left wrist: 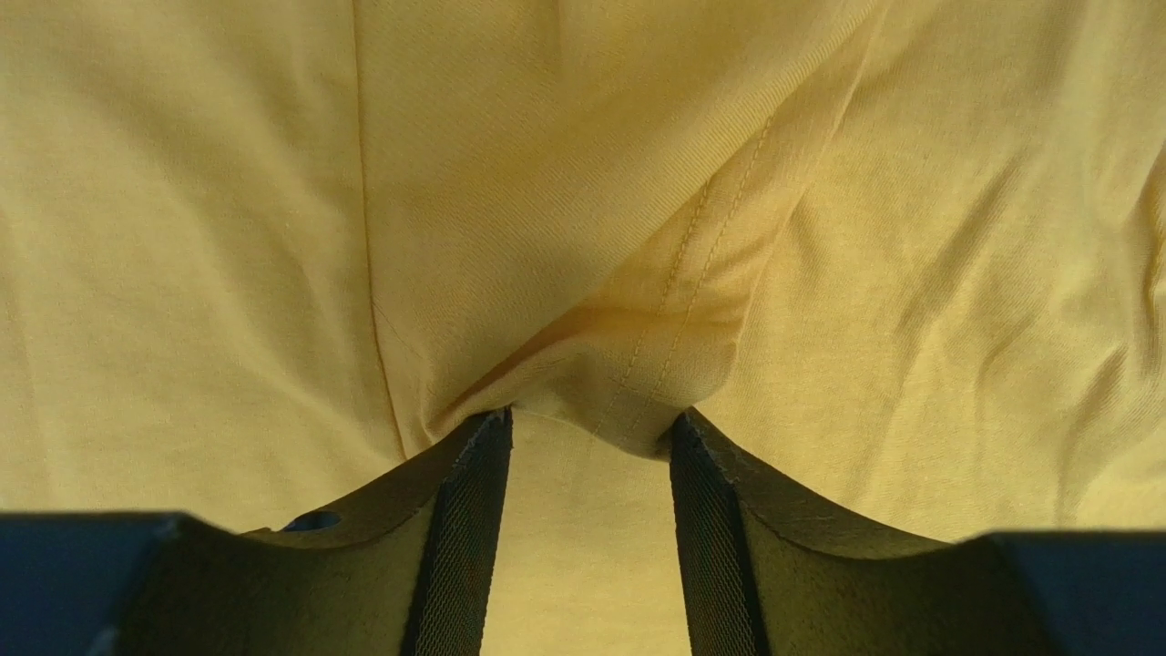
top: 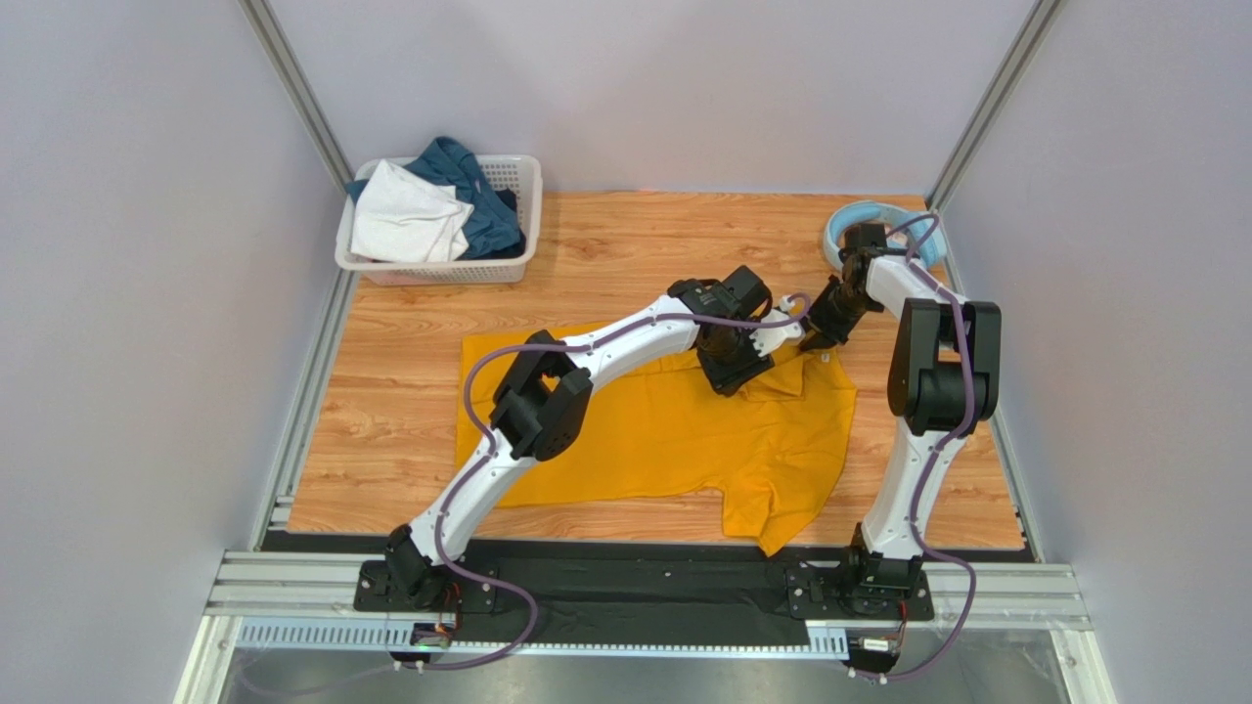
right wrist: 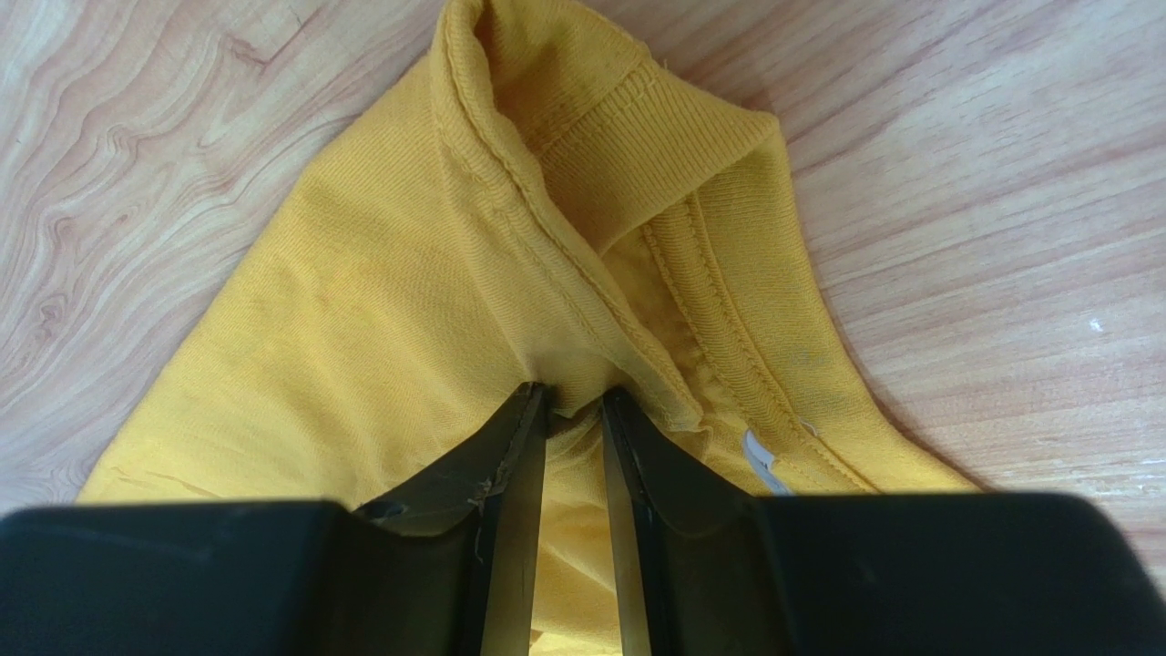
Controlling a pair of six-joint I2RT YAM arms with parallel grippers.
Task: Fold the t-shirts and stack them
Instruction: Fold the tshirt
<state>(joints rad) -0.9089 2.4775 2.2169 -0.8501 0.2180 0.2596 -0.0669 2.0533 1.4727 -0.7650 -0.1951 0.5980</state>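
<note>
The mustard-yellow soft cloth t-shirt [top: 662,433] lies spread across the middle of the wooden surface [top: 397,440], its ribbed collar [right wrist: 643,123] toward 2 o'clock. It looks light and limp, so I reckon it sags and bunches if lifted by one point. The right claw [right wrist: 575,397] is narrow, pinching the collar's stitched edge, the firmest hold on offer, while the left claw [left wrist: 589,424], just at 9 o'clock of it, stands partly wide over a pucker of cloth, gripping nothing I can make out.

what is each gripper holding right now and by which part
The right gripper pinches the yellow t-shirt by its collar edge. The left gripper looks open over a pucker of it, apparently holding nothing.
</note>
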